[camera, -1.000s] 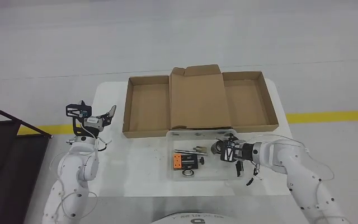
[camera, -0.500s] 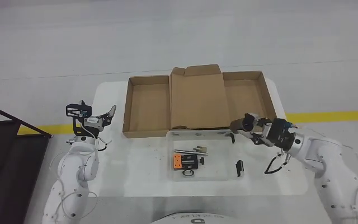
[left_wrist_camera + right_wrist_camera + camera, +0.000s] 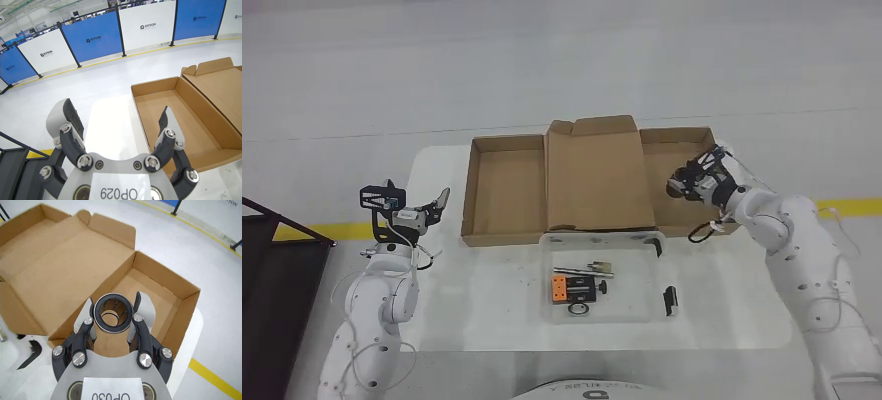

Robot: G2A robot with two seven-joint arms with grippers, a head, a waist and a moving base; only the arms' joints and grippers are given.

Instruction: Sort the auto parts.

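Currently the white surface [image 3: 442,300] carries the cardboard box [image 3: 597,180]; its right compartment [image 3: 674,218] lies under my right hand [image 3: 114,303]; clear tray [image 3: 637,295] sits just in front of the box with the unsorted parts.

Left hand [image 3: 117,111]: jaws wide, nothing in them, parked beside the box's left end.

Right hand: closed on a steel bearing sleeve [image 3: 113,315], pads on its curved outer wall, bore facing the wrist camera; the sleeve hangs above the compartment floor; height I cannot judge.

Risks, my reading:
- smooth round wall against two narrow pads; sleeve may twist or slip out early;
- released from too high, it may bounce or roll, perhaps over the low wall;
- wrist cable [image 3: 704,230] loops near the front wall; could snag and drag the light box.

Small black part [image 3: 670,298] sits at the tray's edge; in or out, I cannot tell.
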